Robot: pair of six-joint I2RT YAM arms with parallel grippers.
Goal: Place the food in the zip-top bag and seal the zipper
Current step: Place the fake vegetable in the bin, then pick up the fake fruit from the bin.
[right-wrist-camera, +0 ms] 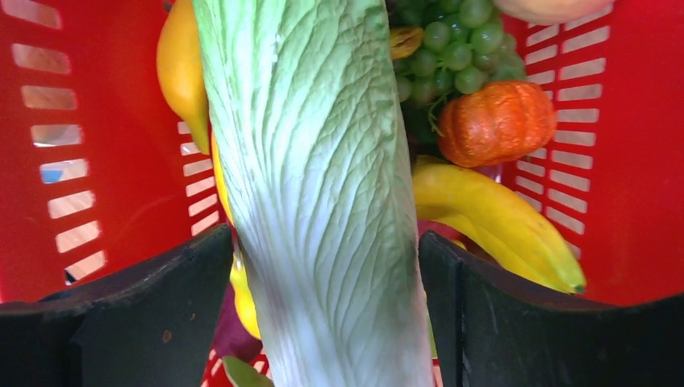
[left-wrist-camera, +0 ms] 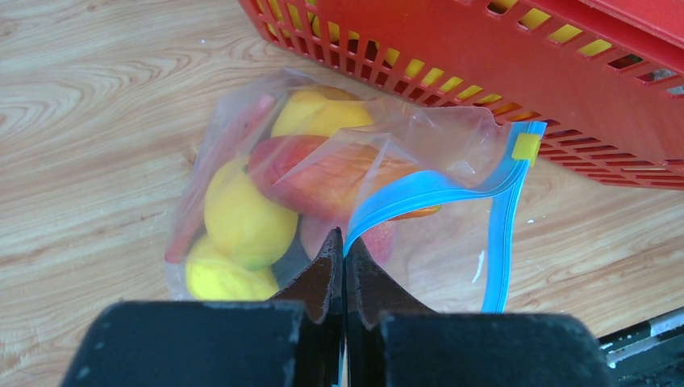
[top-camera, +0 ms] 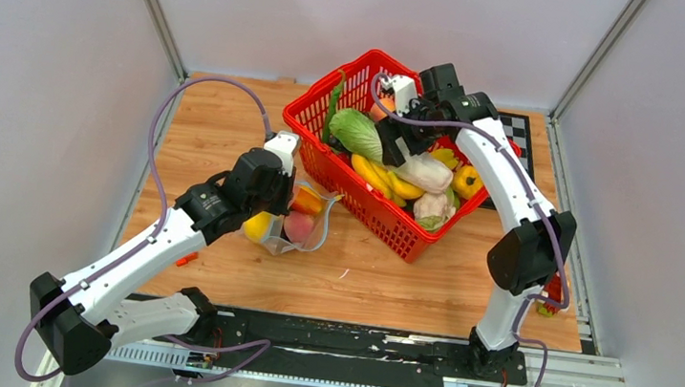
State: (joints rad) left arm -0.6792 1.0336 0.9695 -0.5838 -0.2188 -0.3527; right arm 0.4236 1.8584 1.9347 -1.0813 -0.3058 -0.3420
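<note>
Left gripper (left-wrist-camera: 343, 239) pinches zipper (left-wrist-camera: 419, 190), hiding its end; right gripper (right-wrist-camera: 325, 235) straddles cabbage (right-wrist-camera: 310, 121), grip unclear

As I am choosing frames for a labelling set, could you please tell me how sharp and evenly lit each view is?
Top external: even, soft light, faint shadows, the red basket sharp. Left wrist: the left claw is dark up close, and sheen streaks the zip-top bag. Right wrist: the cabbage is crisp and fills the frame; the right claw sits in shade.
</note>
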